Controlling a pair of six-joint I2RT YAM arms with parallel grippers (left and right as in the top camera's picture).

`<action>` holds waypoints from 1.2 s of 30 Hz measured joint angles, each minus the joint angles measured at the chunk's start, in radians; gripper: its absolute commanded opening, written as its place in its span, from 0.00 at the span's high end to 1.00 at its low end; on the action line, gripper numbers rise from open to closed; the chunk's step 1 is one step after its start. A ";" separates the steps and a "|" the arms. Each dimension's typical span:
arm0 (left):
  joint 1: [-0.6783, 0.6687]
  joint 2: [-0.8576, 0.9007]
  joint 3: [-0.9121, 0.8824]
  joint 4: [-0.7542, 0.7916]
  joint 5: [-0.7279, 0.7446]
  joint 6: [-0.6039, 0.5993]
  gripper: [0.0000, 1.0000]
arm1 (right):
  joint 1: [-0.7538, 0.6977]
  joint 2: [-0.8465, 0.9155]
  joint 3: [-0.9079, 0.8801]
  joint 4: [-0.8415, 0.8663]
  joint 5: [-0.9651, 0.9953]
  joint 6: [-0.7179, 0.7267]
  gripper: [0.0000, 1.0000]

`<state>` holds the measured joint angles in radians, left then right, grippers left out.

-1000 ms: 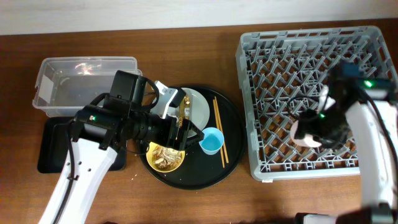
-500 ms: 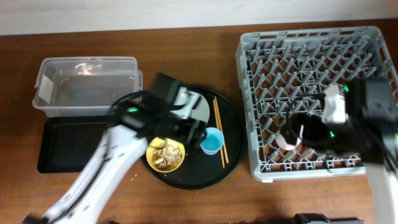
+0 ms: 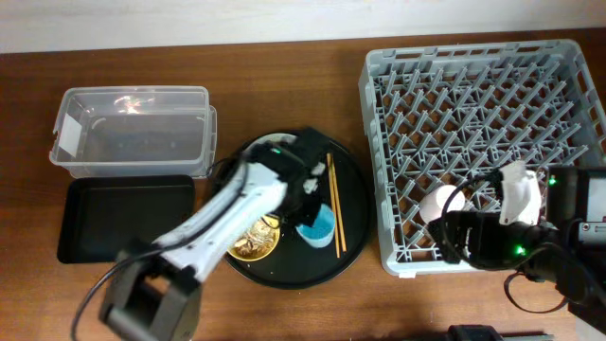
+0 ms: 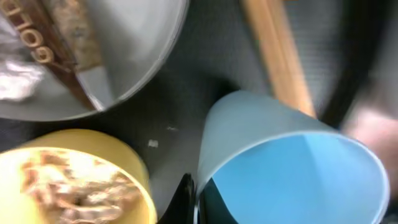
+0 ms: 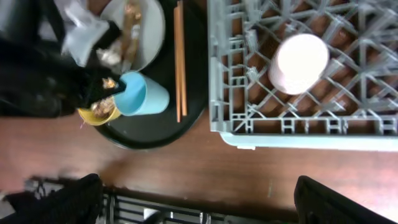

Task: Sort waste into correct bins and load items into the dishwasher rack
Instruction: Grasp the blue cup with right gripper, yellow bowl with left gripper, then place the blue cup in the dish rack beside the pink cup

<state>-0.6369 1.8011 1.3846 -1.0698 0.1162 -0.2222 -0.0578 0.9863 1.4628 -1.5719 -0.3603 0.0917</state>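
My left gripper (image 4: 194,200) is shut on the wall of the light-blue cup (image 4: 292,168), one finger inside the rim and one outside. The cup (image 3: 317,225) stands on the round black tray (image 3: 355,218), beside the yellow bowl (image 4: 68,180) of brownish scraps. Behind them the grey plate (image 4: 124,56) carries a gold-brown wrapper strip (image 4: 37,46) and a white wad (image 4: 15,78). Two chopsticks (image 3: 333,204) lie right of the cup. The pink cup (image 5: 301,59) sits upside down in the grey dishwasher rack (image 3: 473,95). My right gripper (image 5: 199,205) hangs open and holds nothing, near the rack's front edge.
A clear tub (image 3: 133,133) with a white label stands at the back left, with a shallow black tray (image 3: 123,220) just in front of it. My left arm stretches across the round tray and hides most of the plate from above.
My left gripper swung right over the round tray and shut on the blue cup's rim. My right gripper opened, left the pink cup in the rack and drew back toward the front edge.
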 measured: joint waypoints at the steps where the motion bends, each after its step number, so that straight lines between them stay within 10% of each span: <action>1: 0.042 -0.051 0.004 0.007 0.105 0.028 1.00 | 0.000 0.000 -0.018 0.000 -0.061 -0.056 0.01; 10: 0.394 -0.375 0.032 0.071 1.109 0.251 1.00 | 0.023 0.057 -0.064 0.294 -0.697 -0.199 0.01; 14: 0.394 -0.375 0.033 0.076 1.254 0.273 1.00 | 0.206 0.154 -0.064 0.459 -0.796 -0.161 0.01; 16: 0.394 -0.375 0.033 0.079 1.276 0.276 1.00 | 0.255 0.183 -0.066 0.528 -0.805 -0.129 0.01; 19: 0.394 -0.375 0.033 0.078 1.291 0.276 1.00 | 0.319 0.199 -0.066 0.558 -0.805 -0.106 0.47; 22: 0.395 -0.375 0.033 0.080 1.306 0.280 0.95 | 0.335 0.198 -0.066 0.555 -0.807 -0.098 0.45; 23: 0.396 -0.375 0.033 0.080 1.310 0.280 0.63 | 0.335 0.198 -0.066 0.554 -0.810 -0.100 0.45; 24: 0.396 -0.375 0.033 0.080 1.310 0.287 0.04 | 0.332 0.195 -0.066 0.553 -0.810 -0.098 0.46; 29: 0.400 -0.374 0.033 0.027 1.146 0.286 0.01 | 0.108 0.118 -0.063 0.374 -0.657 -0.040 0.46; 36: 0.396 -0.376 0.033 -0.079 0.767 0.286 0.01 | -0.349 0.109 -0.061 0.062 0.140 0.137 0.46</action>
<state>-0.2405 1.4254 1.4178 -1.1488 0.8829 0.0643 -0.4068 1.0958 1.4021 -1.5101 -0.2199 0.2283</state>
